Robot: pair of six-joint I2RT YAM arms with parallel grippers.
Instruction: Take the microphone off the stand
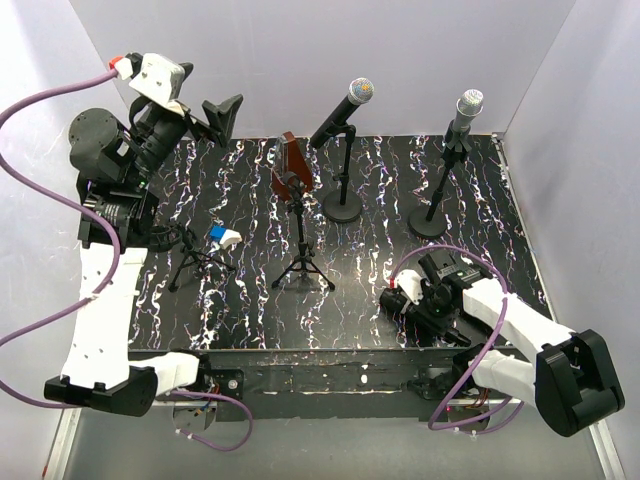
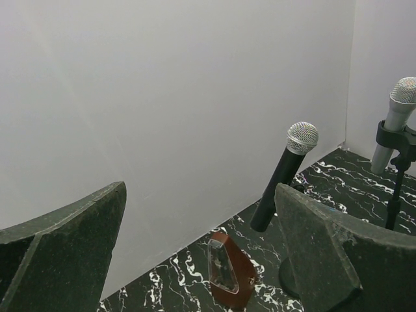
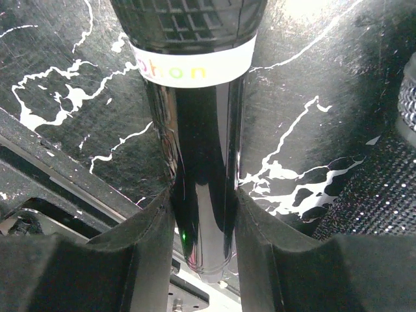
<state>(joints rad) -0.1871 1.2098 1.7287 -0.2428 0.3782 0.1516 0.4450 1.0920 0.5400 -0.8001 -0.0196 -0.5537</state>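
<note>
Right wrist view: where is the microphone (image 3: 198,130)?

Clamped by its black handle between the fingers of the right pincer (image 3: 203,205), low over the bench (image 3: 312,65) near its front right edge.

Which way does it lie?

Its long axis runs straight out ahead of the fingers, head farthest. The middle stand (image 1: 293,175) is empty, so I'd judge it's off.

And the left pincer (image 1: 222,112)?

Wide open, holding nothing, raised at the far left, well apart.
</note>
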